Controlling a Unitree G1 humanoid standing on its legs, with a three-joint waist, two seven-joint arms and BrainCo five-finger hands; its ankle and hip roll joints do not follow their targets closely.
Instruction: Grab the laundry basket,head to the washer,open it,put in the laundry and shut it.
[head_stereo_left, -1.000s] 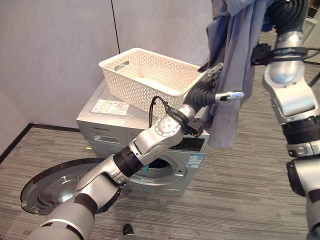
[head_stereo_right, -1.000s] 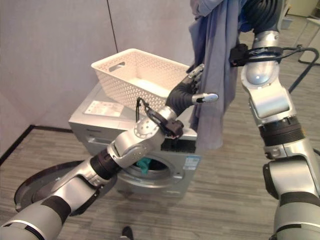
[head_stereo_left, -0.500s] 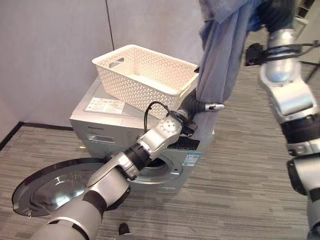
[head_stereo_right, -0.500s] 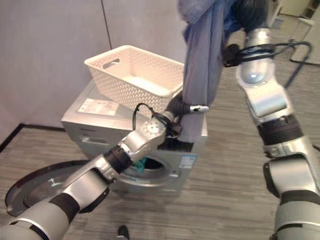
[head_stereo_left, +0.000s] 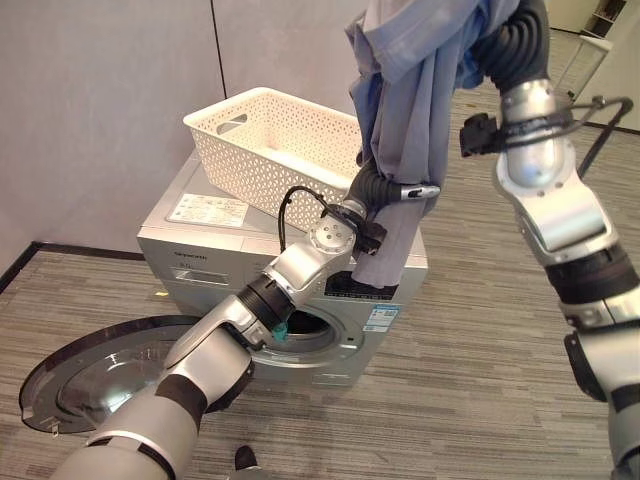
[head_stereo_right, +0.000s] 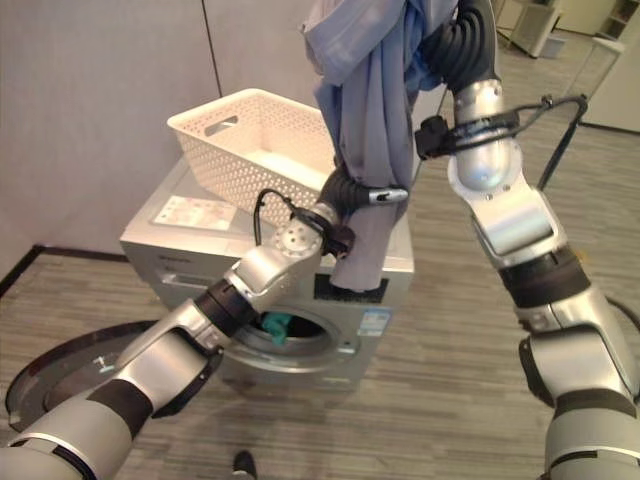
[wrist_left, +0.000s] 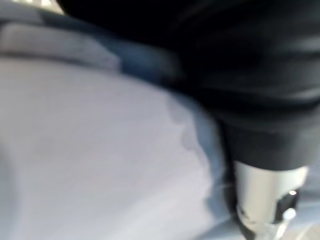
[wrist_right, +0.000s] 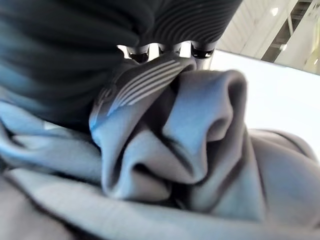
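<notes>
From the head cameras I see the silver-grey front-loading washing machine (head_stereo_left: 215, 262) standing against the pale grey wall panels (head_stereo_left: 100, 100) on the grey striped floor (head_stereo_left: 480, 350), its round glass door (head_stereo_left: 85, 375) swung fully open and lying low toward the robot's left. Through the open drum mouth (head_stereo_right: 290, 330) I can make out a scrap of teal cloth (head_stereo_right: 277, 325) just inside the rim. On top of the machine sits the white perforated plastic laundry basket (head_stereo_left: 275, 145), tilted a little, with nothing I can identify inside it. The laundry itself, a long grey-blue garment (head_stereo_left: 415, 110), hangs high above the washer's right front corner, its lower end draping down against the top edge and control panel. My right hand (wrist_right: 165, 50) is raised at the top of the views; in its wrist camera the fingers curl down into a bunched fold of the blue fabric, so it is clutching the garment. My left hand (head_stereo_left: 400, 190) reaches across in front of the basket into the hanging cloth at mid-height; one finger pokes out straight past the fabric, but the rest are buried in the folds, and its wrist camera gives me blurred blue cloth pressed close, so I cannot tell whether it is gripping or merely touching.
</notes>
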